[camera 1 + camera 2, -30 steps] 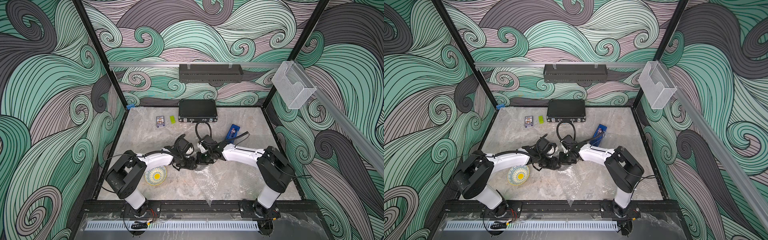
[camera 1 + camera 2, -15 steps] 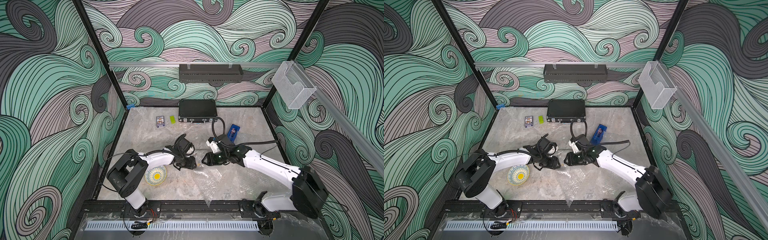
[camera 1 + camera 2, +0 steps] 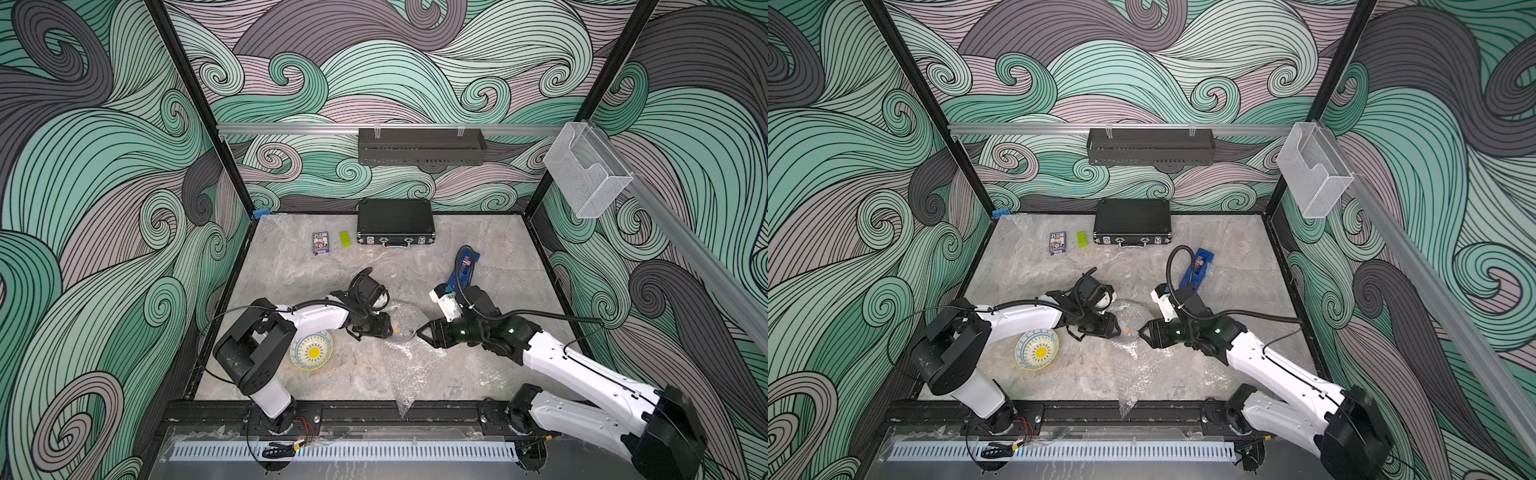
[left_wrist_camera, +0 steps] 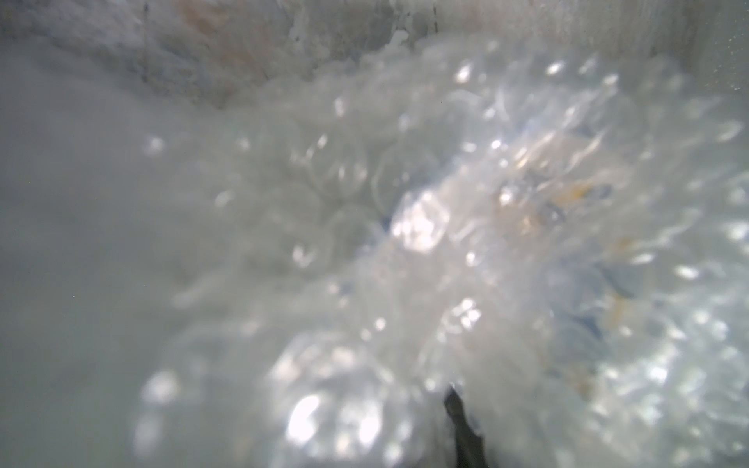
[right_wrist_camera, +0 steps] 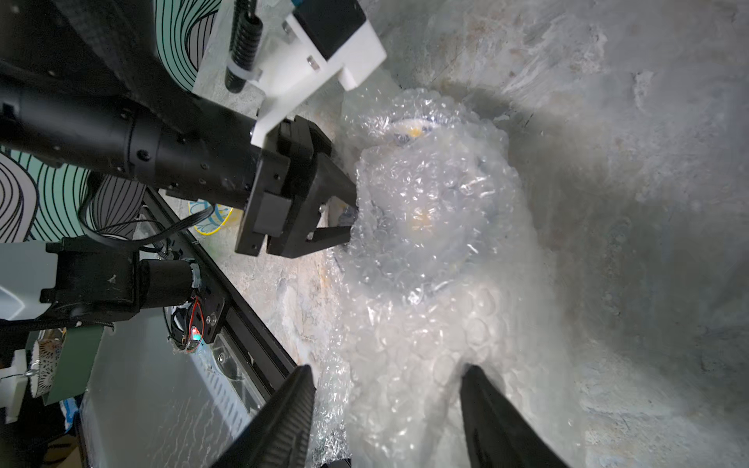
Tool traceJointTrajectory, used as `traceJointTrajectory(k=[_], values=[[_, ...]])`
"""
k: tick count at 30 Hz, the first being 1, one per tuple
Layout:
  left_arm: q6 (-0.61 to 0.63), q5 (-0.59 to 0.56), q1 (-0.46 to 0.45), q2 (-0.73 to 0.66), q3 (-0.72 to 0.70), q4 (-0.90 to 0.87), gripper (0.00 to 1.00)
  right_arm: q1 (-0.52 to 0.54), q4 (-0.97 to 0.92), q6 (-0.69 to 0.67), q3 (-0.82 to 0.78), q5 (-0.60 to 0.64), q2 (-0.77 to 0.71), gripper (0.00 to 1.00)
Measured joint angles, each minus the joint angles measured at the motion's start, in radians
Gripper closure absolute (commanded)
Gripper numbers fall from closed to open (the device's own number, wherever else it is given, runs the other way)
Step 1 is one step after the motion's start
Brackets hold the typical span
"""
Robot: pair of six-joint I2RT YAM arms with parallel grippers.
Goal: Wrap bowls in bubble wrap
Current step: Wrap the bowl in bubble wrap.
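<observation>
In both top views the darker bowl (image 3: 401, 326) (image 3: 1128, 322), bundled in bubble wrap (image 3: 409, 365) (image 3: 1133, 374), sits mid-surface (image 3: 353, 374) between the left end effector (image 3: 385, 327) at its left edge and the right end effector (image 3: 422, 332) just right. The cream bowl (image 3: 311, 352) lies bare, near left. The left wrist view shows only blurred bubble wrap (image 4: 405, 243), with blue and yellow glinting through. In the right wrist view the left end effector (image 5: 348, 216) pinches the bubble wrap beside the bowl, and the right end effector (image 5: 387, 368) is released, fingers (image 5: 292, 401) astride its tail.
</observation>
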Motion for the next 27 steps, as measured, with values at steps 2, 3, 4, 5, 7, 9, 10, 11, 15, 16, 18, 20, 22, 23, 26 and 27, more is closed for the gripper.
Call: traceJointTrajectory(k=[2,3,4,5,7,9,10,11,15,16,18,20,22,23,26,27], values=[[0.000,0.000,0.000,0.000,0.000,0.000,0.55,0.000,-0.020,-0.003,0.027,0.047,0.011,0.16],[0.000,0.000,0.000,0.000,0.000,0.000,0.55,-0.001,-0.031,-0.003,0.032,0.073,0.009,0.11],[0.000,0.000,0.000,0.000,0.000,0.000,0.55,-0.005,-0.042,-0.002,0.032,0.102,0.002,0.09],[0.000,0.000,0.000,0.000,0.000,0.000,0.55,-0.009,-0.051,-0.001,0.029,0.121,-0.006,0.08],[0.000,0.000,0.000,0.000,0.000,0.000,0.55,-0.022,-0.062,0.000,0.008,0.156,-0.042,0.05],[0.001,0.000,0.000,0.000,0.000,0.000,0.56,-0.031,-0.066,0.000,-0.018,0.172,-0.080,0.09],[0.001,0.000,0.000,0.000,0.000,0.000,0.56,-0.034,-0.067,0.000,-0.034,0.184,-0.098,0.13],[0.001,0.000,0.000,0.000,0.000,0.000,0.56,-0.038,-0.069,0.000,-0.047,0.193,-0.110,0.17],[0.002,0.000,0.000,0.003,0.004,-0.001,0.56,-0.059,-0.088,0.005,-0.072,0.205,-0.114,0.19],[0.002,0.000,0.000,0.005,0.006,-0.002,0.56,-0.064,-0.090,0.004,-0.075,0.201,-0.119,0.17],[0.005,0.000,0.000,0.008,0.010,-0.003,0.57,-0.068,-0.085,-0.002,-0.084,0.175,-0.152,0.09],[0.006,0.000,0.000,0.011,0.013,-0.003,0.57,-0.068,-0.074,-0.014,-0.102,0.132,-0.213,0.06],[0.008,0.000,0.000,0.012,0.013,-0.004,0.57,-0.067,-0.051,-0.022,-0.131,0.093,-0.291,0.02],[0.008,0.001,0.000,0.012,0.013,-0.004,0.57,-0.067,-0.042,-0.024,-0.150,0.079,-0.336,0.02],[0.009,0.000,0.000,0.012,0.014,-0.006,0.57,-0.067,-0.042,-0.026,-0.182,0.060,-0.413,0.05],[0.011,0.000,0.000,0.012,0.014,-0.006,0.57,-0.067,-0.043,-0.023,-0.189,0.059,-0.420,0.06]])
